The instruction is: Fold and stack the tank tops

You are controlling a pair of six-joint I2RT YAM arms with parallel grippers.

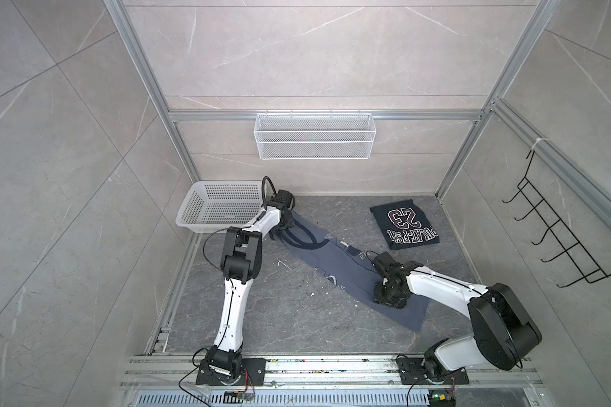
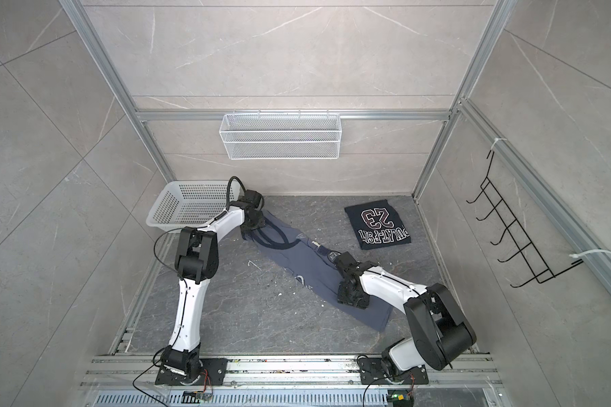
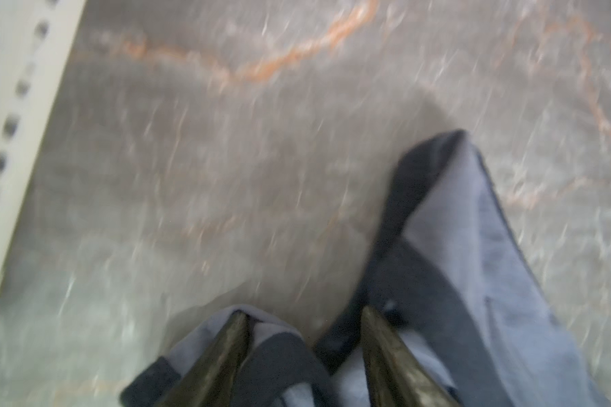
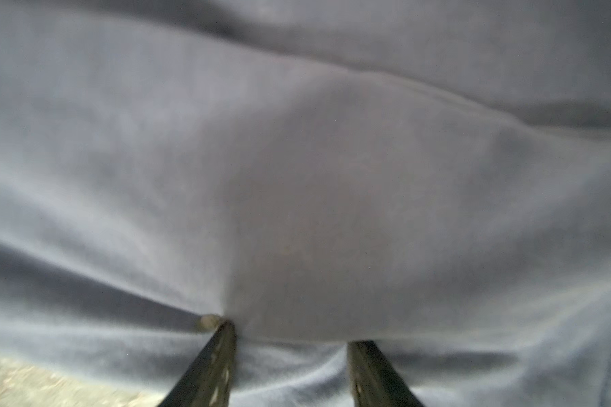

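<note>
A slate blue-grey tank top (image 1: 336,260) (image 2: 297,262) lies stretched in a long diagonal band across the dark floor in both top views. My left gripper (image 1: 285,234) (image 3: 304,312) is down on its strap end by the basket, jaws apart, straddling a dark-trimmed strap (image 3: 279,356). My right gripper (image 1: 385,303) (image 4: 295,333) presses into the hem end, jaws apart, tips tucked under a fold of the cloth (image 4: 314,211). The navy tank top (image 1: 404,225) (image 2: 378,225) with the "23" print lies folded at the back right, away from both grippers.
A white perforated basket (image 1: 205,211) (image 3: 18,105) stands at the back left, right beside the left arm. A white wire basket (image 1: 314,135) hangs on the back wall. A black hook rack (image 1: 561,239) hangs on the right wall. Rails run along the front edge.
</note>
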